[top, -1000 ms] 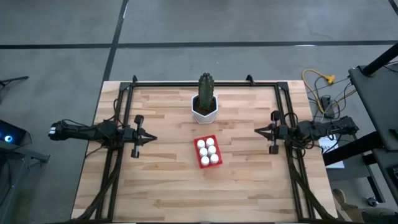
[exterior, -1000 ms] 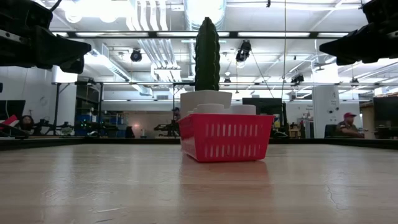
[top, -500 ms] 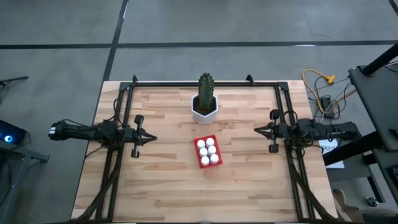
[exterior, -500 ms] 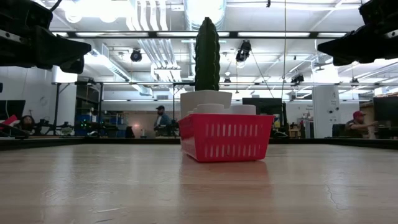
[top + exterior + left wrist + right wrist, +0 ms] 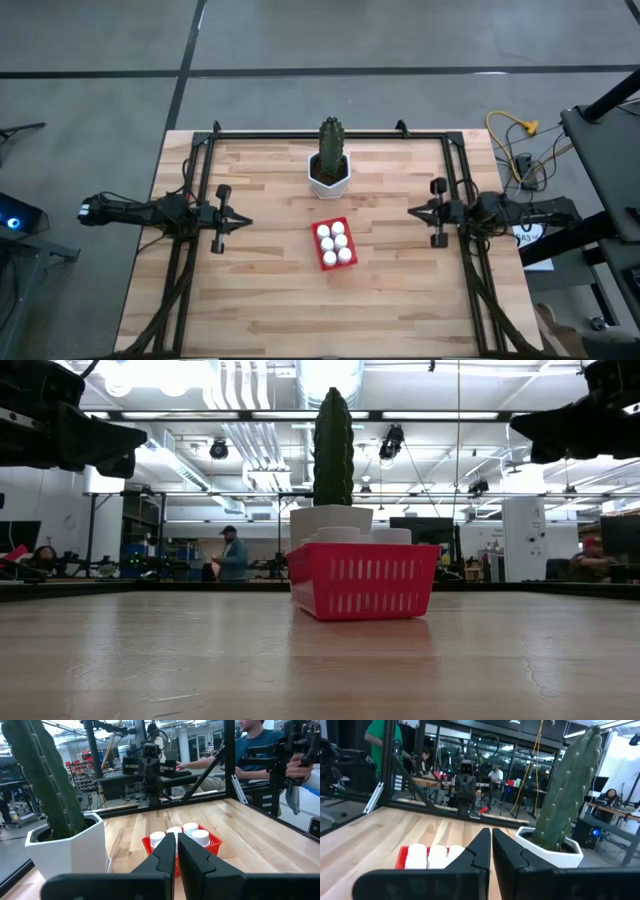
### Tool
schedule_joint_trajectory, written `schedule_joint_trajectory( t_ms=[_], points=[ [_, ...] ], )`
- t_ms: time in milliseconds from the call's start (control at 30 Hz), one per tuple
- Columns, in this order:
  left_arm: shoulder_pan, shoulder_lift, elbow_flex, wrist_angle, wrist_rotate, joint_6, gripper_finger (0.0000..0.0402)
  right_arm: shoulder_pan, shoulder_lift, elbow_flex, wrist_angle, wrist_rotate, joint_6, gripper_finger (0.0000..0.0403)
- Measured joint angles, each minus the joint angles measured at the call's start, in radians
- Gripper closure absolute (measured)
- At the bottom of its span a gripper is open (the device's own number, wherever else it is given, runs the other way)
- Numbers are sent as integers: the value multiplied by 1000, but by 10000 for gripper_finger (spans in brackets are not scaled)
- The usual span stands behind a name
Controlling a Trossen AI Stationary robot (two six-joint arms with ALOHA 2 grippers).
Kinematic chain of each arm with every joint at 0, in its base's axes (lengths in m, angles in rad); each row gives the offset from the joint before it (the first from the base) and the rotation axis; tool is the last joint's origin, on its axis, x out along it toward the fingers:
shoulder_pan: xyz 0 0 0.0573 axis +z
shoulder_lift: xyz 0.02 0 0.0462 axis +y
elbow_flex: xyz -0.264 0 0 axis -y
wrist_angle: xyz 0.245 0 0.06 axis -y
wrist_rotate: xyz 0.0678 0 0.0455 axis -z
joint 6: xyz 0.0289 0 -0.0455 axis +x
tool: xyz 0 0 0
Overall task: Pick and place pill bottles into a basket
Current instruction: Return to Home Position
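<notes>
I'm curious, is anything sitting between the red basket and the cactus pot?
Nothing: in the high view, only bare wooden table separates the basket and pot.

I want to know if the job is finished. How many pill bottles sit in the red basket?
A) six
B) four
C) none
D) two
A: the high view shows the white caps of six pill bottles in two rows inside the basket; the left gripper and right gripper wait out to either side.
</notes>
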Motion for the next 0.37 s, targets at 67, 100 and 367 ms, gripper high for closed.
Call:
schedule_joint_trajectory(
  t_ms=[67,100,367],
  points=[
    [0,0,0,0,0,0,400,0,0,-15,13,0,-2,394],
    [0,0,0,0,0,0,400,0,1,-15,12,0,-2,394],
    [0,0,0,0,0,0,400,0,1,-14,18,-178,-6,394]
  ],
)
